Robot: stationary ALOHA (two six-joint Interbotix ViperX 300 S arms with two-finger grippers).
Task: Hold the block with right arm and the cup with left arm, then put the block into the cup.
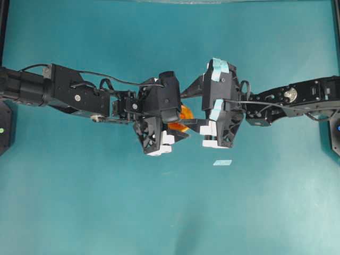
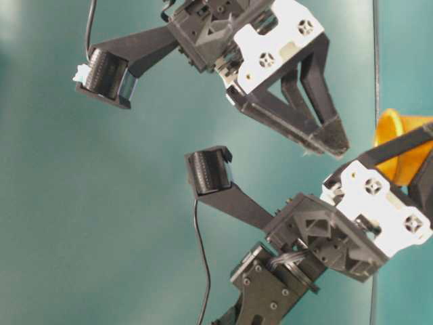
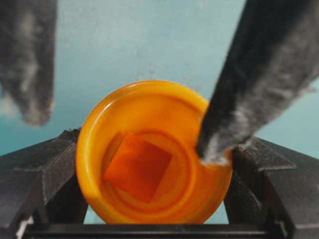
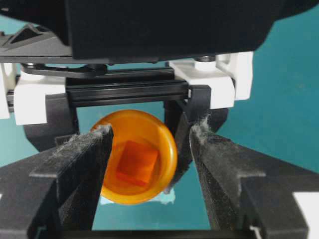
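overhead: left pincer (image 1: 183,126) and right pincer (image 1: 197,125) meet nose to nose mid-bench (image 1: 79,202); only a sliver of the cup (image 1: 180,119) shows between them; a pale tape piece (image 1: 222,162) lies on the bench just near of the right arm. table-level: the cup (image 2: 399,145) sits at the far right edge, hugged by the left pincer (image 2: 423,159); the right pincer (image 2: 335,139) hangs beside it with nothing between its fingers. left wrist: left pincer (image 3: 154,164) pinching the cup (image 3: 99,144) on both sides; the block (image 3: 137,167) lies inside, on the cup's bottom; one right fingertip (image 3: 214,149) touches the rim. right wrist: right pincer (image 4: 149,144) spread, empty, straddling the cup mouth (image 4: 164,139), block (image 4: 135,163) within. judgement: block is in. risk: the finger on the rim could drag or tip the cup on pulling away, spilling the block; a slack left grip would do likewise. no brands, labels or readable writing in any view.
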